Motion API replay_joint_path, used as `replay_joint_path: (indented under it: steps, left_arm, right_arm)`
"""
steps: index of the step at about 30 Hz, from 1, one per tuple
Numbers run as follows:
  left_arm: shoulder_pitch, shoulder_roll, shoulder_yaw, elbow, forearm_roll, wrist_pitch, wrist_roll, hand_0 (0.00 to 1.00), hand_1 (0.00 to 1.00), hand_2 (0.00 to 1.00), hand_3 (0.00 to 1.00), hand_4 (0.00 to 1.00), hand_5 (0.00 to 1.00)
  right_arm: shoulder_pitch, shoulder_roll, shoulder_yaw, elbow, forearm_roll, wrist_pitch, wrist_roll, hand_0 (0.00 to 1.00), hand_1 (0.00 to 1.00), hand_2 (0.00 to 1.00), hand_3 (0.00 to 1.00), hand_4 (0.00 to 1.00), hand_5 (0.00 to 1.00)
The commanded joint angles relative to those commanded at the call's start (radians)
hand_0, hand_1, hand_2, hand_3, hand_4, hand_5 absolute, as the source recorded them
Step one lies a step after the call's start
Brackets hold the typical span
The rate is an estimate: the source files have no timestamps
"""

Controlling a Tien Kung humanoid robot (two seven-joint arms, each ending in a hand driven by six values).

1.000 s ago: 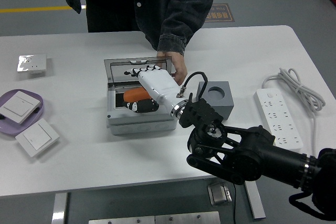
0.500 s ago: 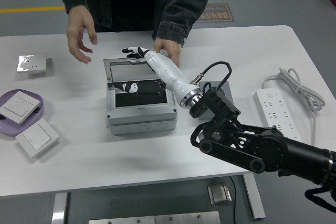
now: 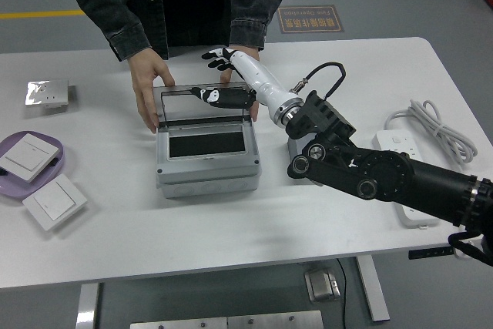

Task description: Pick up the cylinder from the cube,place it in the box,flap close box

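Table [image 3: 115, 229]: carrying grey box [image 3: 208, 169]
Right hand [image 3: 229, 60]: reaching behind lid [image 3: 202, 105], fingers apart
Person's hand [image 3: 149, 90]: gripping lid

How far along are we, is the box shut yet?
Not yet. The cylinder isn't visible, presumably inside the box. The lid stands partly raised; the right hand reaches behind its far edge, and a person's hand rests at its left end. Left: flap it shut.
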Motion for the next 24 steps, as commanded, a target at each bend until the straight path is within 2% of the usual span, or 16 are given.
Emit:
replay_joint_path:
  steps: [2, 5, 12, 15, 16, 19, 24]
  left_arm:
    - [0.000, -0.001, 0.000, 0.000, 0.000, 0.000, 0.000, 0.613, 0.629, 0.609, 0.637, 0.717, 0.275]
    - [0.001, -0.005, -0.001, 0.000, 0.003, 0.000, 0.001, 0.613, 0.628, 0.609, 0.637, 0.713, 0.271]
    - [0.007, -0.013, -0.006, 0.000, 0.008, 0.001, 0.005, 0.613, 0.628, 0.608, 0.637, 0.712, 0.270]
    - [0.009, -0.014, -0.003, 0.001, 0.003, 0.002, 0.003, 0.613, 0.628, 0.608, 0.637, 0.712, 0.270]
    - [0.009, -0.014, -0.002, 0.001, 0.002, 0.002, 0.003, 0.613, 0.629, 0.608, 0.637, 0.712, 0.268]
    - [0.009, -0.015, 0.002, 0.001, -0.004, 0.002, 0.000, 0.613, 0.629, 0.608, 0.637, 0.712, 0.268]
    - [0.011, -0.018, 0.006, 0.001, -0.011, 0.002, -0.003, 0.613, 0.627, 0.608, 0.636, 0.713, 0.265]
  right_arm:
    - [-0.004, -0.004, -0.020, -0.028, -0.012, 0.003, -0.006, 0.821, 0.744, 0.729, 0.776, 0.854, 0.450]
    - [-0.013, -0.025, -0.035, 0.003, -0.043, 0.002, -0.016, 0.816, 0.737, 0.724, 0.774, 0.862, 0.468]
    - [-0.031, -0.135, -0.030, 0.179, -0.188, 0.002, -0.078, 0.801, 0.730, 0.722, 0.773, 0.867, 0.470]
    - [-0.040, -0.178, -0.032, 0.260, -0.212, 0.000, -0.085, 0.801, 0.730, 0.722, 0.773, 0.867, 0.470]
    - [-0.044, -0.188, -0.035, 0.284, -0.210, -0.002, -0.085, 0.767, 0.714, 0.719, 0.773, 0.836, 0.454]
    - [-0.060, -0.210, -0.048, 0.352, -0.180, -0.005, -0.080, 0.767, 0.714, 0.719, 0.773, 0.836, 0.454]
    - [-0.098, -0.222, -0.074, 0.434, -0.109, -0.013, -0.057, 0.739, 0.701, 0.719, 0.776, 0.833, 0.458]
